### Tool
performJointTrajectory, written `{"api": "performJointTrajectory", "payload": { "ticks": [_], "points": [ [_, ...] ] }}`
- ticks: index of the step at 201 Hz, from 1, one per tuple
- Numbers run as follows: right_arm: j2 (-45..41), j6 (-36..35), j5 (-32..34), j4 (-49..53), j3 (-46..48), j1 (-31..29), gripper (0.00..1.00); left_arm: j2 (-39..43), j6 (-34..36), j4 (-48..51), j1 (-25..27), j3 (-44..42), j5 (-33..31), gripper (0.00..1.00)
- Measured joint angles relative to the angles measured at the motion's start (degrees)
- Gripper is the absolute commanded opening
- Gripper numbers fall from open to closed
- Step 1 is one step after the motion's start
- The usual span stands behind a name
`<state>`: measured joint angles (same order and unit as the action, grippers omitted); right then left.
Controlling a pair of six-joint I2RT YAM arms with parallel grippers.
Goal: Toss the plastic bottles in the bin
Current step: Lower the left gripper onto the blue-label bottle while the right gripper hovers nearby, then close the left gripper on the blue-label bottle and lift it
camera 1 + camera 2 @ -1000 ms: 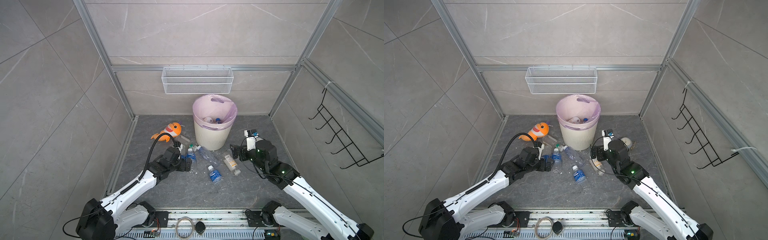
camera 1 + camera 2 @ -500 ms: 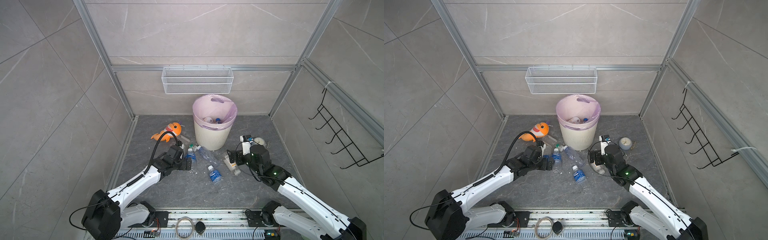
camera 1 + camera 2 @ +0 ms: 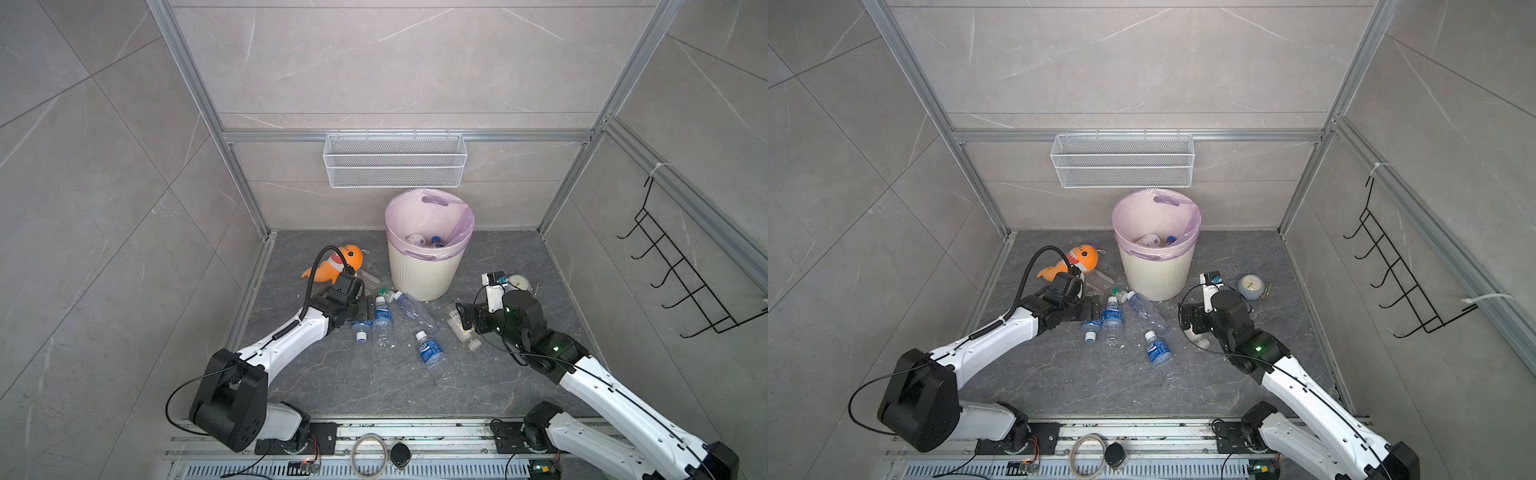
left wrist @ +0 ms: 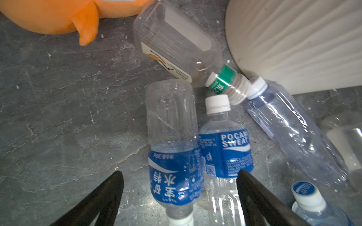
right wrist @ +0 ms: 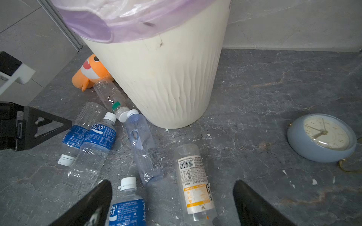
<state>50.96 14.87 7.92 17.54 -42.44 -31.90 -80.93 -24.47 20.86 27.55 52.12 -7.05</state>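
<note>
Beside the ribbed cream bin (image 3: 419, 276) lie crinkled clear plastic bottles (image 3: 417, 311).

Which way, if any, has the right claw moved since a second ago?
Yes: the right gripper has shifted frontward, away from the bin, uncovering the clock.

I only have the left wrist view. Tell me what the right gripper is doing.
Observer: The right gripper is open, with the white-and-orange-labelled bottle lying between its jaws in its wrist view.
Operator: Report what's in the bin.
Observer: The bin holds a blue-capped bottle, with more beside it.
Operator: Name whatever lies right of the bin.
Observer: A round grey-blue clock lies on the floor there.
</note>
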Motion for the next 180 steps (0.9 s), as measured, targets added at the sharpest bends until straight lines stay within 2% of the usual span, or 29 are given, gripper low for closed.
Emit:
{"api": "performJointTrajectory", "payload": {
  "ticks": [36,100,180],
  "points": [
    [0.0,0.2,0.2,1.2,0.0,0.0,0.98,-3.7,0.0,-0.4,-2.1,1.3,0.7,0.89],
    [0.0,0.6,1.1,1.8,0.0,0.0,0.98,-8.9,0.0,-2.2,-2.5,2.8,2.8,0.86],
    [0.0,0.6,1.3,2.0,0.0,0.0,0.98,-12.2,0.0,-3.1,-2.9,3.6,2.8,0.77]
  ]
}}
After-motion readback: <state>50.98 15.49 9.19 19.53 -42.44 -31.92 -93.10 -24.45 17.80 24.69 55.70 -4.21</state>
